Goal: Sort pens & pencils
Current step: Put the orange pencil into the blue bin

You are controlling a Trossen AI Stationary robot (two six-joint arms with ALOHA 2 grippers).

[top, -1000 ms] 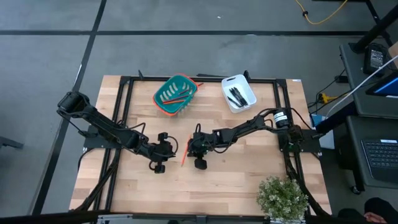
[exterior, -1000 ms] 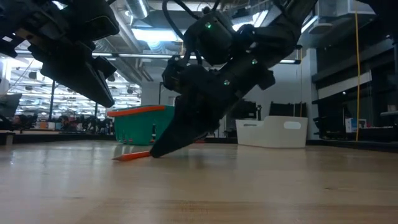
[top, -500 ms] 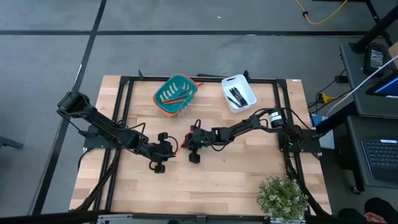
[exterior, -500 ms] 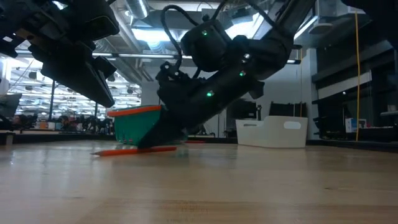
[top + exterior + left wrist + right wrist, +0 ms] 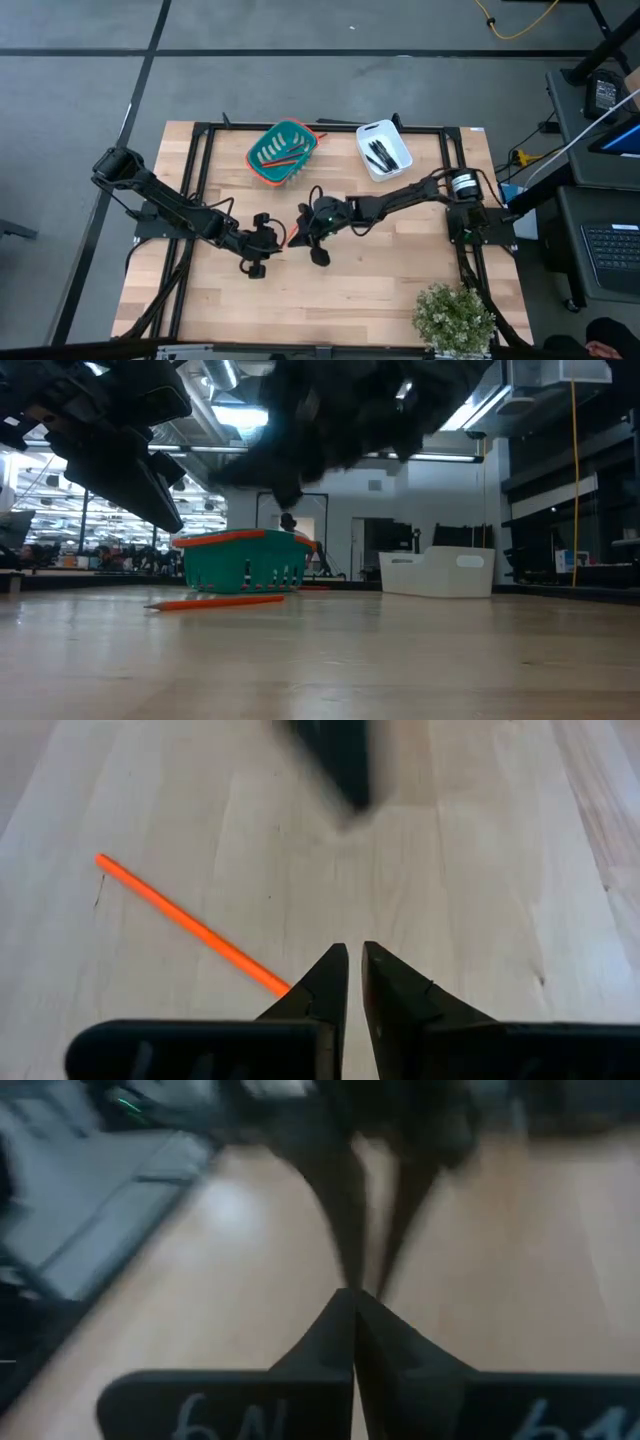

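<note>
Pencil (image 5: 215, 602) on wooden table (image 5: 400, 660)

Left end effector (image 5: 268, 240) and right end effector (image 5: 305, 232) close together mid-table, fingers closed, empty

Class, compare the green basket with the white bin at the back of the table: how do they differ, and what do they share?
The green basket has slotted walls and an orange rim; the white bin has solid, plain walls. The green basket holds an orange pencil; the white bin holds black pens. The basket sits to the left of the bin in the high view. Both stand upright and open-topped on the wooden table.
</note>
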